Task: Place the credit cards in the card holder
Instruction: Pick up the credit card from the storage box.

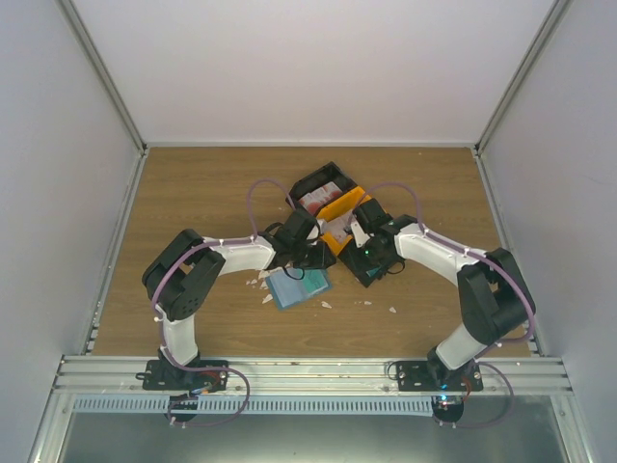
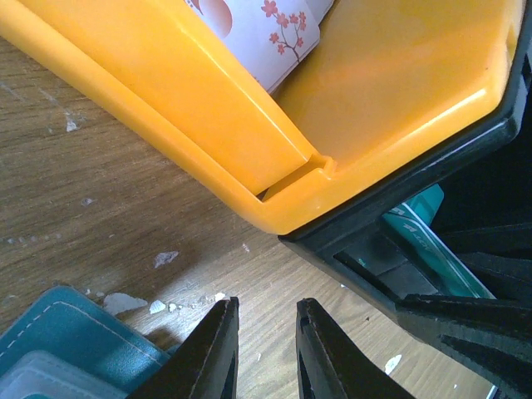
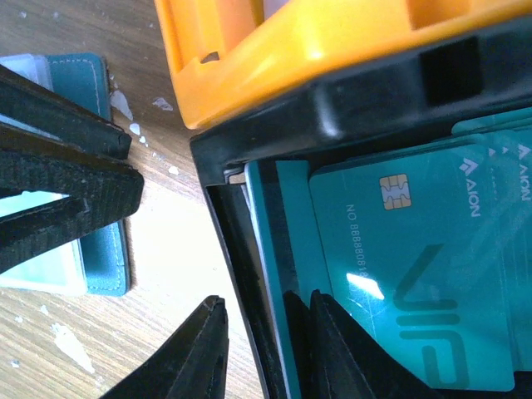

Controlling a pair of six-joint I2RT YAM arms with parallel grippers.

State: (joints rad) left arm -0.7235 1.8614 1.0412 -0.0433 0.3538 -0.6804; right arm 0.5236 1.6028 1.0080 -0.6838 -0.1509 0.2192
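The blue card holder (image 1: 297, 287) lies flat on the wooden table with a teal card in it; it also shows in the left wrist view (image 2: 75, 341) and the right wrist view (image 3: 87, 75). Teal credit cards (image 3: 416, 274) lie in the black end compartment of the tray (image 1: 337, 207). White cards with red blossoms (image 2: 270, 33) sit in the orange compartment. My left gripper (image 2: 266, 320) is open and empty above bare wood between holder and tray. My right gripper (image 3: 266, 332) is open, one finger inside the compartment on the teal cards, the other outside the black wall.
The black-and-orange tray (image 2: 208, 108) stands mid-table, right behind both grippers. Small white scraps (image 2: 165, 259) litter the wood near the holder and along the front (image 1: 393, 310). The left fingers (image 3: 75, 179) show close beside my right gripper. Grey walls enclose the table.
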